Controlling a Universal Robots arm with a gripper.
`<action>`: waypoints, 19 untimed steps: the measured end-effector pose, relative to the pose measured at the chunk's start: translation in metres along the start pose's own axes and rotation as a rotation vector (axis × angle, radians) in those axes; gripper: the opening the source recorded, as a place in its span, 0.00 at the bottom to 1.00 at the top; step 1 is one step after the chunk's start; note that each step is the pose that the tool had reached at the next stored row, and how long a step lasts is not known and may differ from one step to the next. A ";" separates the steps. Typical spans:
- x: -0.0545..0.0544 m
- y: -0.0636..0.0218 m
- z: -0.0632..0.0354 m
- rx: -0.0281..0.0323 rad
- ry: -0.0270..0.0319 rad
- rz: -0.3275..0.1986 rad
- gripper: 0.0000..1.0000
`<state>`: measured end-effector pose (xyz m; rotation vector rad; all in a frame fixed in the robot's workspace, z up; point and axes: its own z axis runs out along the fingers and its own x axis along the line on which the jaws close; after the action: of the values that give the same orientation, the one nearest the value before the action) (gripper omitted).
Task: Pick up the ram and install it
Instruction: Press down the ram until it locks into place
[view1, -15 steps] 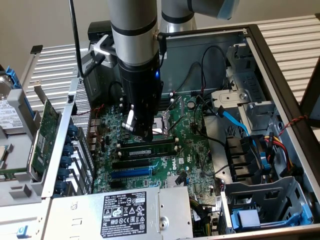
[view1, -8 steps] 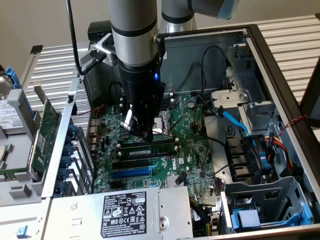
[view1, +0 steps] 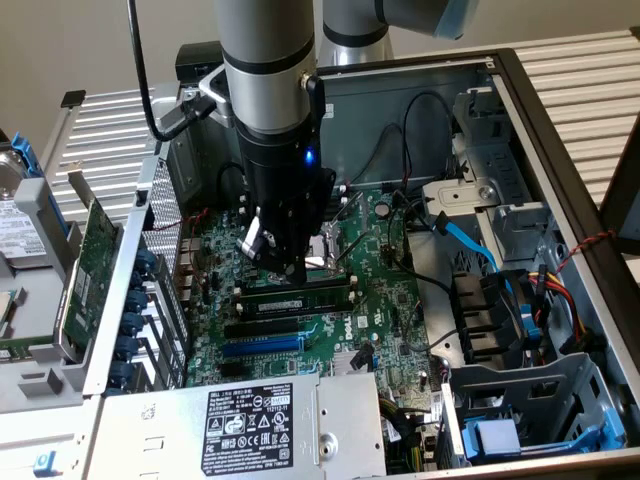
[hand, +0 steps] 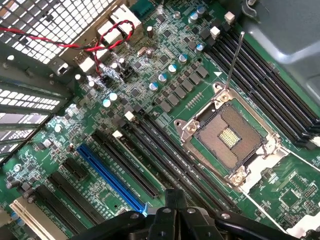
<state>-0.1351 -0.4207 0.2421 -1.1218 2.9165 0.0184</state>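
Observation:
In the exterior view the ram (view1: 300, 298) is a long, narrow stick with a pale label strip. It lies along one of the black slots (view1: 290, 322) on the green motherboard (view1: 385, 300), in front of the CPU socket (view1: 328, 250). My gripper (view1: 293, 272) hangs straight down over the middle of the stick, shut, with its tips right at the stick's top edge; I cannot tell whether they touch. In the wrist view the shut fingers (hand: 172, 200) meet over the black slots (hand: 150, 150) beside the open CPU socket (hand: 230, 136), with nothing between them.
A green expansion card (view1: 95, 255) on a metal bracket leans outside the case at the exterior view's left. The power supply (view1: 260, 420) sits along the front, with a drive cage (view1: 530, 400) and blue and red cables (view1: 470, 240) at the right. The case wall (view1: 560, 170) rises at the right.

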 end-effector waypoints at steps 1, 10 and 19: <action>0.000 0.0000 0.0000 0.0003 -0.0001 0.015 0.11; 0.000 0.0000 0.0000 0.0030 -0.0009 0.152 0.11; 0.000 0.0000 0.0000 0.0056 -0.0015 0.285 0.11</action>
<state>-0.1351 -0.4207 0.2420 -0.6960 3.0447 0.0146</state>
